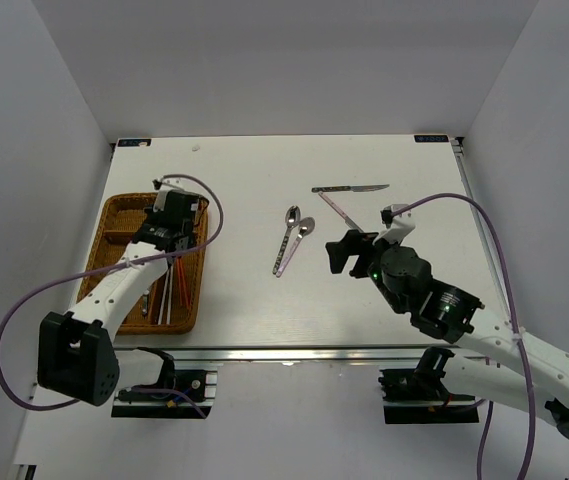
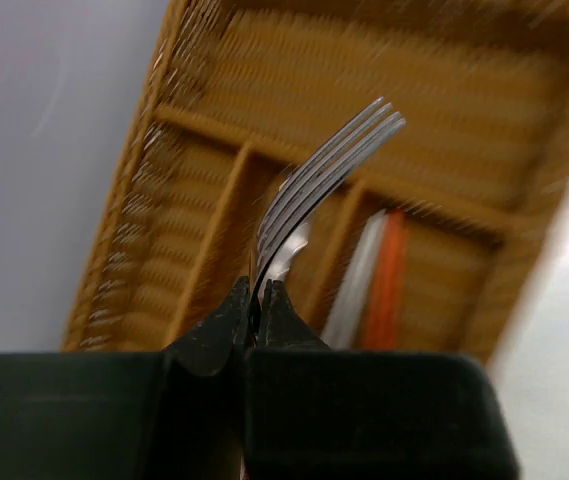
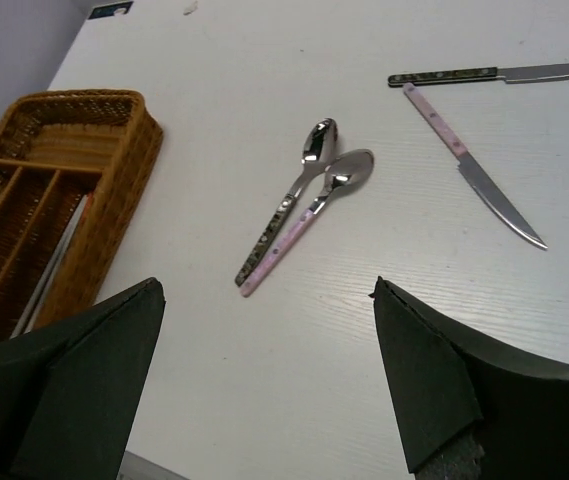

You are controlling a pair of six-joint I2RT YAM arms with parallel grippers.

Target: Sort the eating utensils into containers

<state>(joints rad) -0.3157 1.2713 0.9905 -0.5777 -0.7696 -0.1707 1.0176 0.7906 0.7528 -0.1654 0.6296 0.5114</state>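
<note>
Silver fork (image 2: pixel 316 180) pinched tight in my left gripper (image 2: pixel 257 295) over the tray (image 2: pixel 129 230) (right gripper (image 3: pixel 266 290) gaping, empty), so next up I'd say: lower into a slot, release.

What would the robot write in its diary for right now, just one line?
left gripper: shut on fork, over wicker tray | right gripper: open, empty | on table: two spoons, two knives

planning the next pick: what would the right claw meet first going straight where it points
Likely the handles of the two spoons, or the table just short of them; depth is unclear.
</note>
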